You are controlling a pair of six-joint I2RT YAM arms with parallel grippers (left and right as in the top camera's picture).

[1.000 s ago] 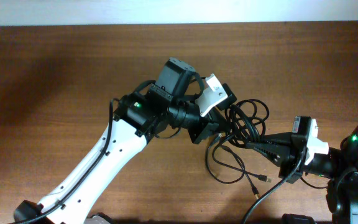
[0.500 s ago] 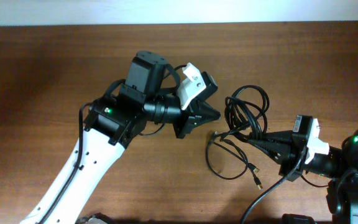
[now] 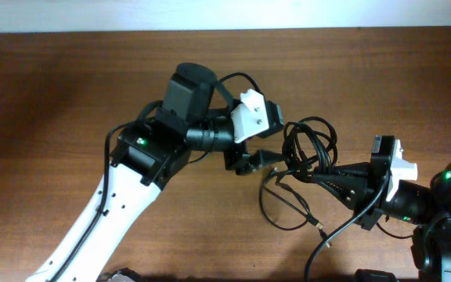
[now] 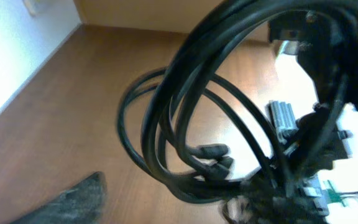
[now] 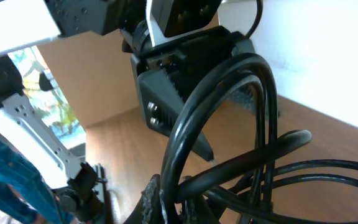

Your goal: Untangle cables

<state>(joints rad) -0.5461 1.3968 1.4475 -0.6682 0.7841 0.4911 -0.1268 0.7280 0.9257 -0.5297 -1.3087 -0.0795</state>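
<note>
The tangled black cables (image 3: 312, 153) are held up above the brown wooden worktop, right of centre. Left fingers (image 4: 73, 199) stand spread, with the cable loops directly in front of them. Right fingers (image 3: 339, 184) are closed on the bundle's lower right edge. Left arm (image 3: 124, 196) reaches in diagonally from the lower left. Right arm (image 3: 437, 204) lies low, pointing left.

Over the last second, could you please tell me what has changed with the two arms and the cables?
The left tool drew back away from the cables, then came forward again to the edge of the bundle and opened. The right tool stayed shut on the cables, and the bundle barely shifted.
</note>
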